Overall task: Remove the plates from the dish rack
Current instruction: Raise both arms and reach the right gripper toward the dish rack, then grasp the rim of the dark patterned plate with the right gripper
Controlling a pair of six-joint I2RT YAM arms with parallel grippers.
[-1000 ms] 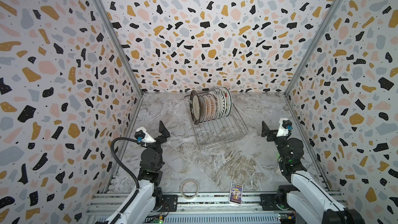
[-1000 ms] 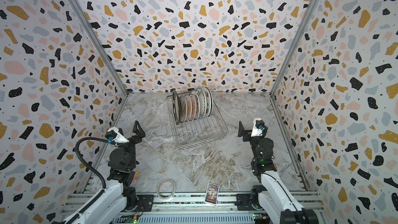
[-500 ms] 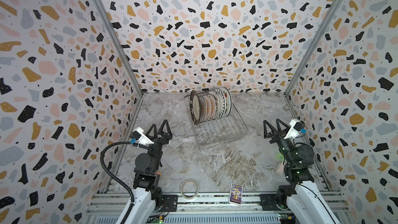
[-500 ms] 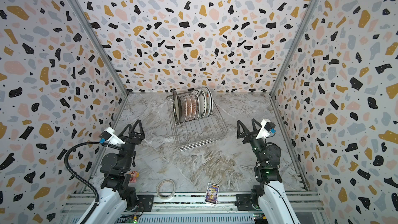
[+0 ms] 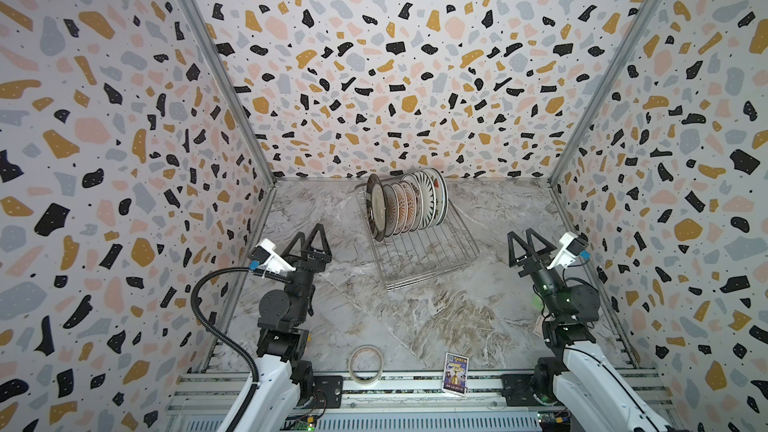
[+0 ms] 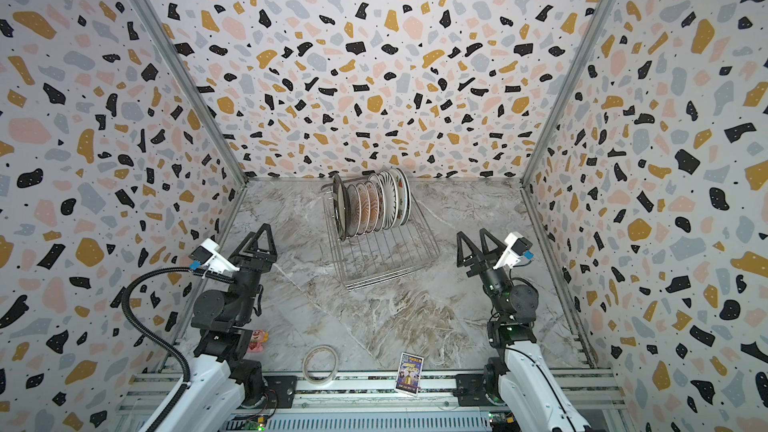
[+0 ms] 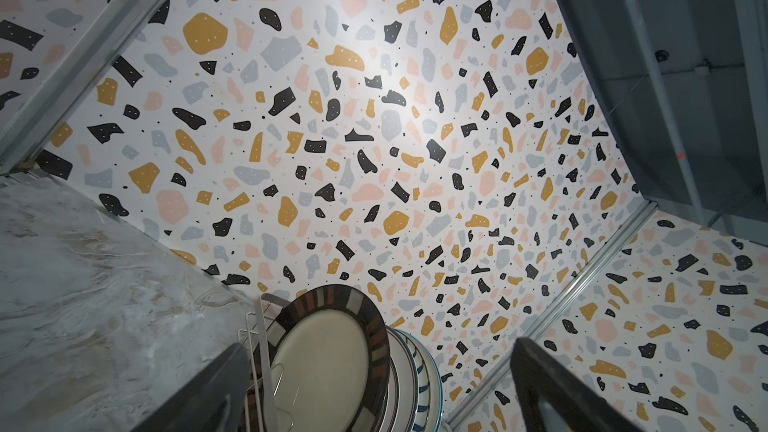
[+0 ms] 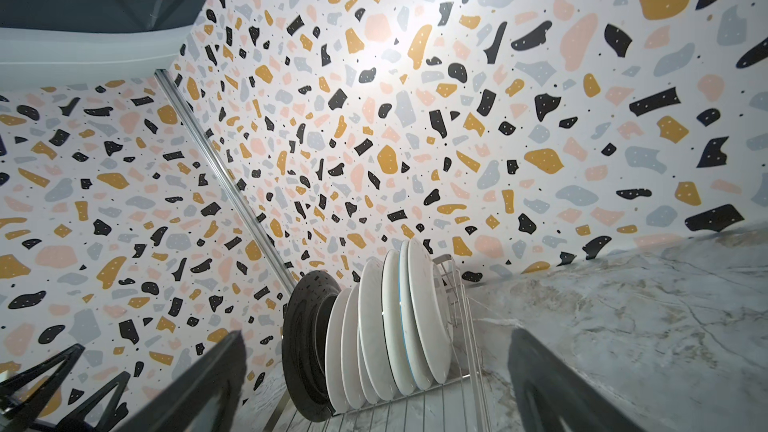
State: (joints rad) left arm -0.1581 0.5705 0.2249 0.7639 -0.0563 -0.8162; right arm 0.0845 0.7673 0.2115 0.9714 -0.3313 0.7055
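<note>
Several plates (image 5: 407, 205) (image 6: 374, 205) stand on edge in a tight row at the far end of the silver wire dish rack (image 5: 428, 255) (image 6: 390, 255). The nearest one on the left has a dark patterned rim (image 7: 324, 363); from the other side I see white backs (image 8: 386, 326). My left gripper (image 5: 309, 231) (image 6: 258, 230) (image 7: 376, 347) hovers open, left of the rack, pointing toward the plates. My right gripper (image 5: 519, 232) (image 6: 470, 231) (image 8: 376, 334) hovers open on the rack's right. Both are empty and well apart from the rack.
A beige tape ring (image 5: 365, 363) and a small printed card (image 5: 456, 371) lie at the marble table's near edge. In a top view a small pink toy (image 6: 257, 336) sits by the left arm's base. Speckled walls close in three sides.
Both wrists have rolled so that each gripper's two fingers now show side by side, and both grippers have risen a little. The plates and rack have not moved.
</note>
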